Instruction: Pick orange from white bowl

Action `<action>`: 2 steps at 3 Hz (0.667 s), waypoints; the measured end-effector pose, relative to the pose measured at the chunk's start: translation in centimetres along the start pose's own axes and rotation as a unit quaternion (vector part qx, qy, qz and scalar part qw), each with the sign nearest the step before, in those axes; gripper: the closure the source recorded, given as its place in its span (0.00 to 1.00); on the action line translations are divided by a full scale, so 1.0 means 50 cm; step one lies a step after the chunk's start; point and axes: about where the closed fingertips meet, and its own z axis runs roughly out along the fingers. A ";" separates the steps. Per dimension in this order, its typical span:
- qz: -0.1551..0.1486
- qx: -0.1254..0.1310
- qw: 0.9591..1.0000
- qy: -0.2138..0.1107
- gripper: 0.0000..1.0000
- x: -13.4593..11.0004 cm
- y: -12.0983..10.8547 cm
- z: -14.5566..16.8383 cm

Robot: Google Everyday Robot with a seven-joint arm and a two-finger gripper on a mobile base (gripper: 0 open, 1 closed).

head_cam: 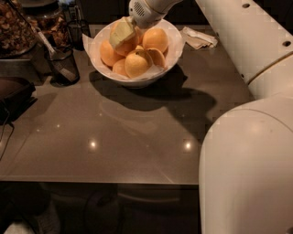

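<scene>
One high view, behind arm (247,45), looking down, tool (122,34) at bowl (142,82)

- Arm (242,41) is extended from right foreground to top centre.
- Wrist (144,10) is angled down-left.
- Gripper (122,34) is positioned just below the wrist, top centre, pointed downward.

A smooth plastic tool (122,33) sits over the glossy white bowl (137,82) lined with crinkled paper (94,43).
</scene>
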 end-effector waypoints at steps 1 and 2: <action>-0.011 -0.004 1.000 -0.007 1.00 -0.015 0.035 -0.029; -0.013 -0.010 1.000 -0.020 1.00 -0.022 0.074 -0.071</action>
